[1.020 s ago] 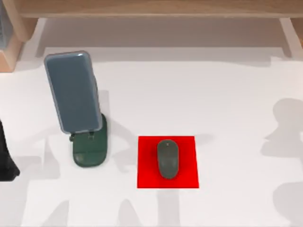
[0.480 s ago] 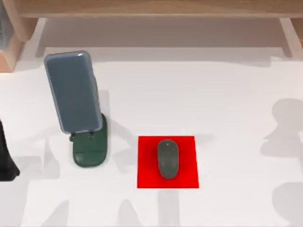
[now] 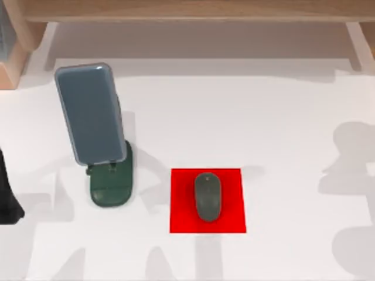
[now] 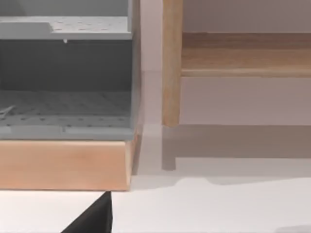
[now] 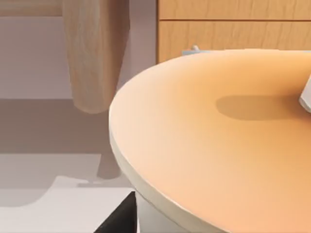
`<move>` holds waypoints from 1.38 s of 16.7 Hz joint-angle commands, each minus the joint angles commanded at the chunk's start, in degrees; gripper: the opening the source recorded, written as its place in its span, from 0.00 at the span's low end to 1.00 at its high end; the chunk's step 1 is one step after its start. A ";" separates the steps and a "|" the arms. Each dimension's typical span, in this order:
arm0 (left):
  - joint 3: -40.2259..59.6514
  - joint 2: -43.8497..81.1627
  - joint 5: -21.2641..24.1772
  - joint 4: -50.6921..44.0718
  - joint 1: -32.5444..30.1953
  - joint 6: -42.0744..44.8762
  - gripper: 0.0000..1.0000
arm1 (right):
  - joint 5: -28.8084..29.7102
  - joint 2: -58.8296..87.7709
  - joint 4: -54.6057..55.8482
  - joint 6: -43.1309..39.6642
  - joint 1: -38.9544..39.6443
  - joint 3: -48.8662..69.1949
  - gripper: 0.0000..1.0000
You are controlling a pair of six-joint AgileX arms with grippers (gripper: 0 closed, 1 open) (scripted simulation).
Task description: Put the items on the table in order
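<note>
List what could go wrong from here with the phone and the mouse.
1. The phone leans propped on the dark green stand, reaching well above it; a knock from the left arm at the table's left edge could likely tip it over.
2. The mouse lies loose on the red square; a brush could slide it off.
</note>
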 joint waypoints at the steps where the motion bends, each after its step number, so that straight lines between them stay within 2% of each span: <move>1: 0.00 0.00 0.00 0.00 0.00 0.00 1.00 | 0.02 -0.54 0.40 0.11 0.32 0.55 0.00; 6: 0.00 0.00 0.00 0.00 0.00 0.00 1.00 | 1.11 -4.64 -1.49 1.72 7.01 8.01 0.00; 12: 0.00 0.00 0.00 0.00 0.00 0.00 1.00 | 6.92 -7.00 -13.13 4.09 22.79 24.16 0.00; 18: 0.00 0.00 0.00 0.00 0.00 0.00 1.00 | 19.19 -1.17 -31.43 4.93 36.92 42.72 0.00; 23: 0.00 0.00 0.00 0.00 0.00 0.00 1.00 | 32.20 5.28 -47.29 5.09 41.48 57.45 0.00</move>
